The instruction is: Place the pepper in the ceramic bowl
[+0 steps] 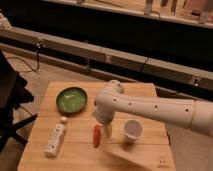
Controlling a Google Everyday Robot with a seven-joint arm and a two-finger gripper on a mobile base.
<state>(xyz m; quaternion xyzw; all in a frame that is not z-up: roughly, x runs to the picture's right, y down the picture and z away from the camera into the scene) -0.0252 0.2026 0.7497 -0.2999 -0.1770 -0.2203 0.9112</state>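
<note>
The small red-orange pepper (96, 135) lies on the wooden table (75, 152), near the front middle. The round green ceramic bowl (72, 99) sits at the back left of the table, empty. My gripper (105, 130) hangs from the white arm (150, 107) and is low over the table, just right of the pepper and close beside it. The arm reaches in from the right.
A white bottle (56, 138) lies on the table left of the pepper. A small white cup (132, 130) stands to the right of the gripper. A dark chair (10, 100) stands left of the table. A long ledge runs behind.
</note>
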